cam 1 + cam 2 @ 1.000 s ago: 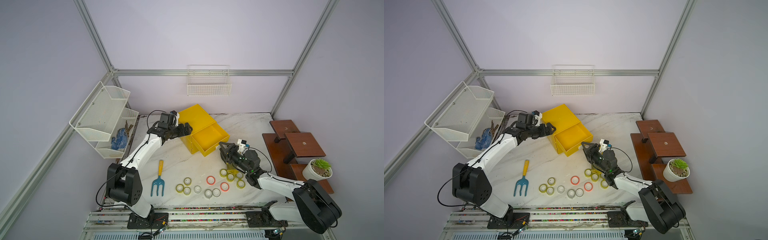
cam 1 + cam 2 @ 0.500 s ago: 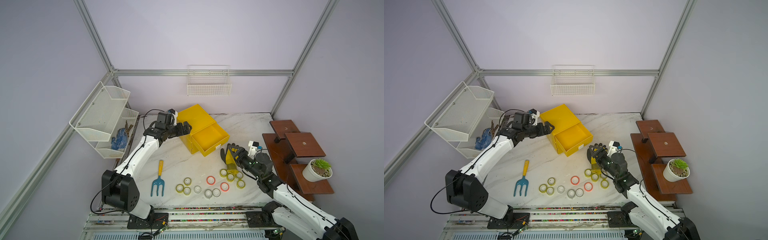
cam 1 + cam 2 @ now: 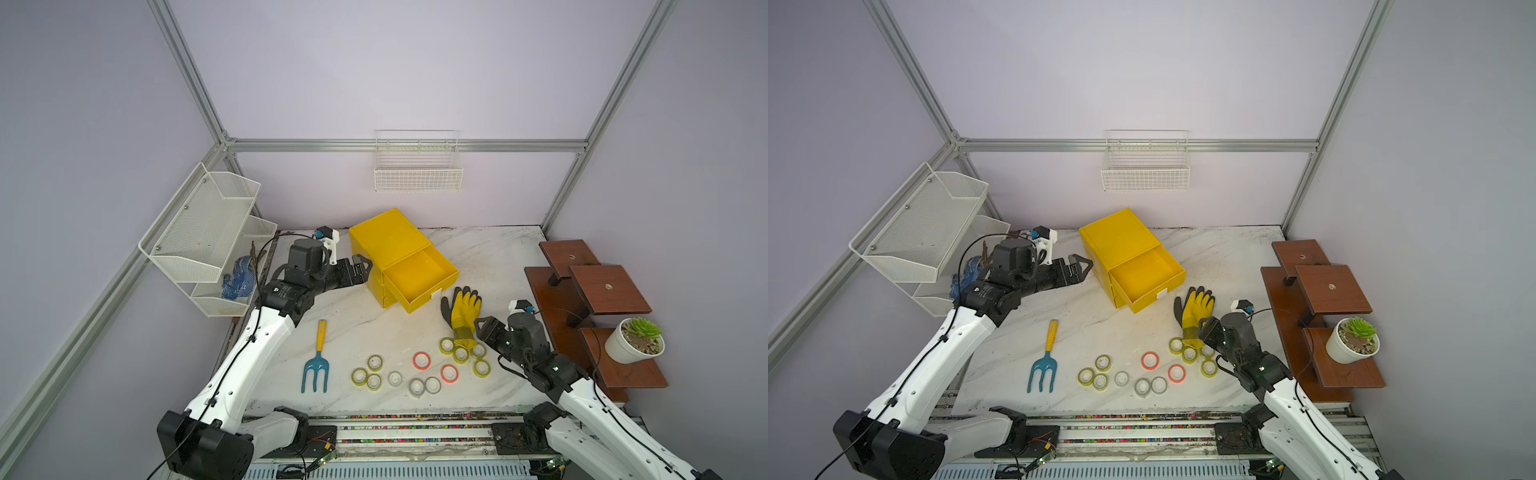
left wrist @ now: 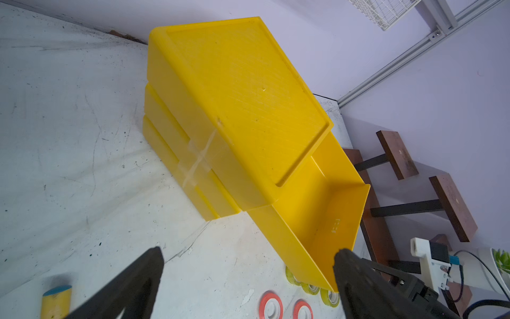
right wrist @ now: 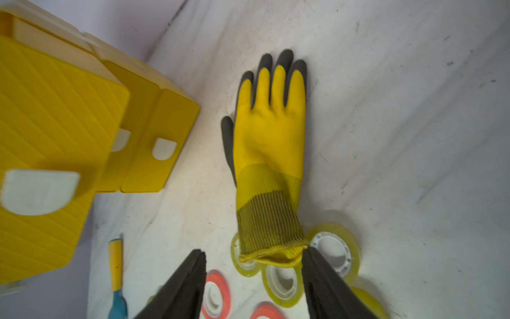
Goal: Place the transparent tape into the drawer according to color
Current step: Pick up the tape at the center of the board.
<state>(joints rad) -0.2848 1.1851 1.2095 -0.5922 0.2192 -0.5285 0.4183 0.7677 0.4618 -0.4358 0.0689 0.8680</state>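
Although the top drawer (image 3: pixel 419 276) of the cabinet (image 3: pixel 384 243) stands pulled out, the two lower drawers (image 5: pixel 171 118) are shut. Twelve tape rolls (image 3: pixel 395 378) lie on the table (image 3: pixel 490 257) in front of the cabinet: three yellow-green near the fork (image 3: pixel 316 365), three clear, two orange-red, and four yellow-green nearest the right arm. Obstruction noted: a glove (image 3: pixel 463 309) lies flat between that last group and the top drawer, its cuff resting over the edges of at least two rolls. The right gripper (image 5: pixel 254 251) has its fingers apart, in the air near the cuff, holding nothing; neither finger touches the cuff. The left gripper (image 3: pixel 365 271) is spread wide and empty, just beside the cabinet's side wall. Periphery: a wire rack (image 3: pixel 199 232) holding a blue glove (image 3: pixel 239 274), a wall basket (image 3: pixel 417 170), and a wooden shelf (image 3: pixel 609 286) with a potted plant (image 3: pixel 629 349), all well apart from the rolls.
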